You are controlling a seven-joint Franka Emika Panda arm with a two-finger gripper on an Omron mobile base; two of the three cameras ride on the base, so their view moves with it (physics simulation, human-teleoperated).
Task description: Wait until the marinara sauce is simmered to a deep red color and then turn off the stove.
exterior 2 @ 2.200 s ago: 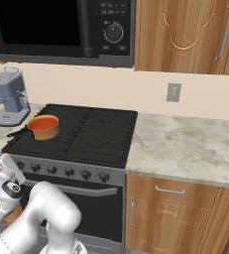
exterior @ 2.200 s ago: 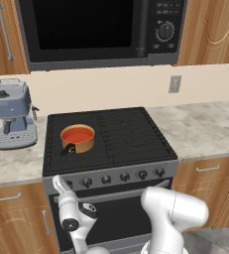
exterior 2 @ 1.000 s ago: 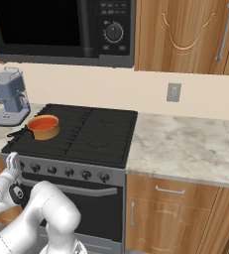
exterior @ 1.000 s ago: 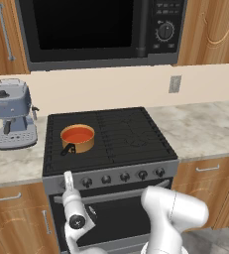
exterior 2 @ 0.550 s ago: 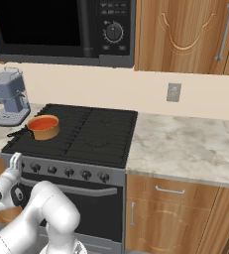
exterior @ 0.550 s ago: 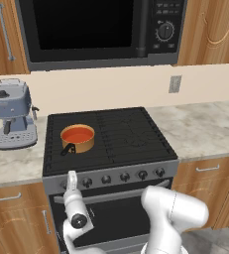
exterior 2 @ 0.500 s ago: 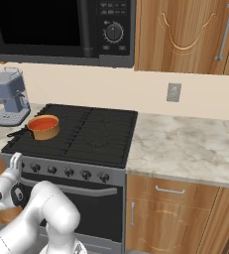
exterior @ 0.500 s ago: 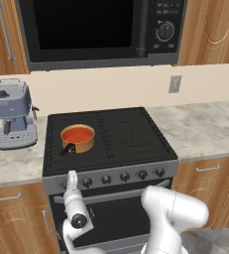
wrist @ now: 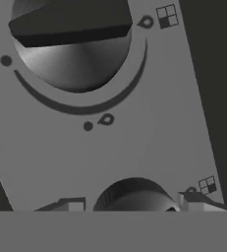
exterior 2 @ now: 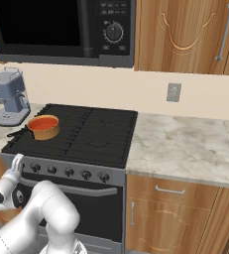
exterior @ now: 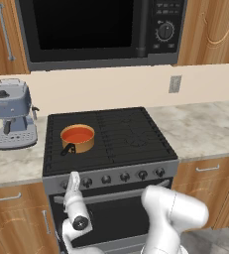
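The marinara sauce (exterior: 77,133) (exterior 2: 43,122) is a flat orange-red disc in a small copper saucepan (exterior: 79,144) on the stove's (exterior: 131,136) (exterior 2: 98,131) front left burner. My gripper (exterior: 74,178) (exterior 2: 18,160) points up at the left end of the grey knob strip (exterior: 150,179). In the hand view my gripper (wrist: 134,204) stands open, and its fingertips (wrist: 70,204) flank a black knob (wrist: 134,193) closely, with a slim gap on the left side. A second, larger knob (wrist: 70,44) sits above it.
A grey-blue espresso machine (exterior: 11,115) (exterior 2: 6,96) stands on the counter left of the stove. A black microwave (exterior: 96,30) hangs above. Marble counter (exterior 2: 185,144) runs to the right, over wooden drawers (exterior 2: 170,198). The oven door handle (exterior 2: 71,188) lies just under the knobs.
My gripper has shifted slightly right at the leftmost part of the knob strip. The pan and the sauce have not moved.
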